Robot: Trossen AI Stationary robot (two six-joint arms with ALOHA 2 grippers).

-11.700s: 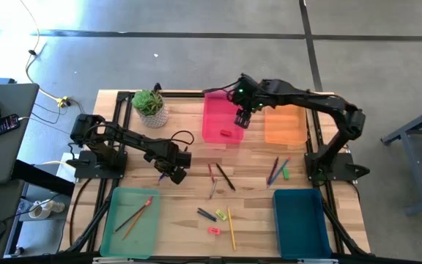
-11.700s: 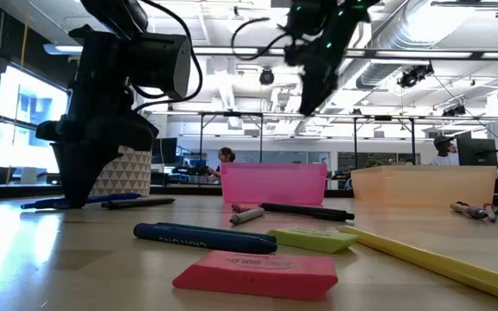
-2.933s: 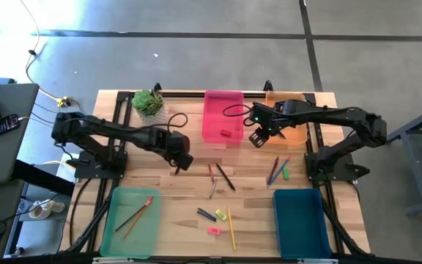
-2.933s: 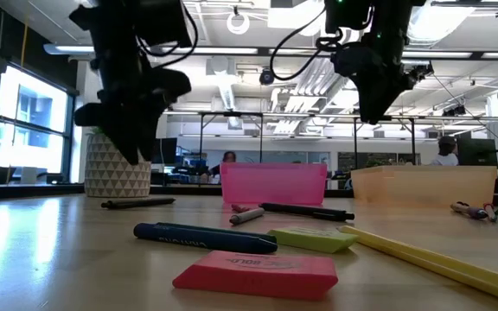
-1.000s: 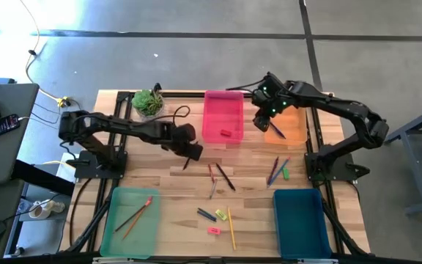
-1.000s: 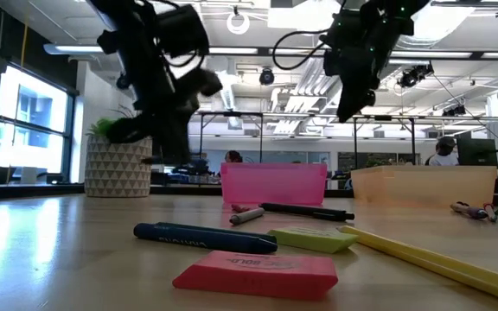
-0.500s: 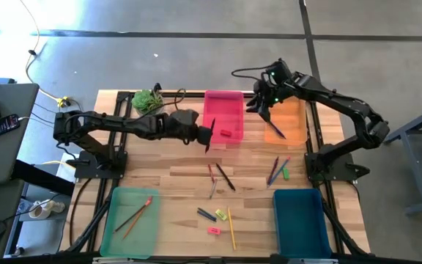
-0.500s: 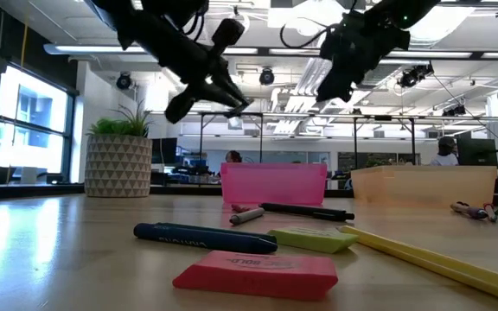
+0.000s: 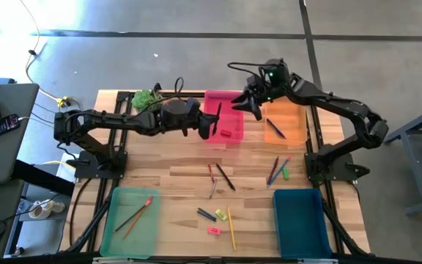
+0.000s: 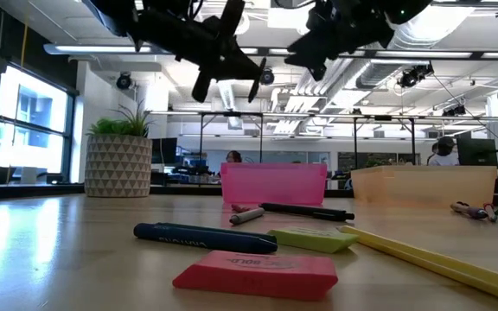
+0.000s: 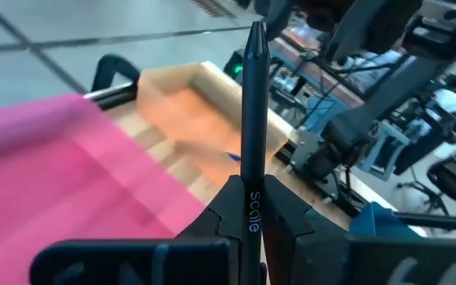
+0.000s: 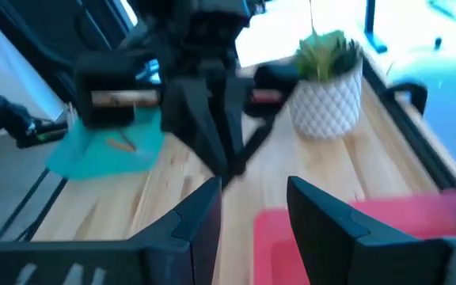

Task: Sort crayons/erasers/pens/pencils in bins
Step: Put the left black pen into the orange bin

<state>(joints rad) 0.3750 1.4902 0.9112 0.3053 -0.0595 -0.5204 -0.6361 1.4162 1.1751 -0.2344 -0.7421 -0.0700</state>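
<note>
My left gripper (image 9: 211, 125) hangs over the left part of the pink bin (image 9: 229, 110), shut on a black pen (image 11: 253, 119). A red eraser (image 9: 226, 134) lies in that bin. My right gripper (image 9: 253, 103) floats open and holds nothing, above the gap between the pink bin and the orange bin (image 9: 288, 117), facing the left arm. A blue pen (image 9: 275, 130) lies in the orange bin. Pencils (image 9: 134, 215) lie in the light green bin (image 9: 119, 224). The teal bin (image 9: 299, 220) is at the near right. My left gripper pinches the black pen between its two fingers (image 11: 279, 210), at a spot on the barrel (image 11: 252, 178) well back from the tip. The fingers reach nearly level from the table's left and lie across the pen. The pen is lifted clear above the pink bin.
Loose on the table lie sticks (image 9: 220, 176) at the middle, pens (image 9: 277, 170) near the right arm's base, and a blue pen (image 10: 204, 236), erasers (image 10: 258, 270) and a yellow pencil (image 9: 231, 229) near the front. A potted plant (image 9: 146, 100) stands far left.
My left gripper has risen and gone right toward the pink bin, tipping from pointing down to nearly level and rolling, with the pen carried along. My right gripper has risen a little, tipped up toward level and turned to face the left arm.
</note>
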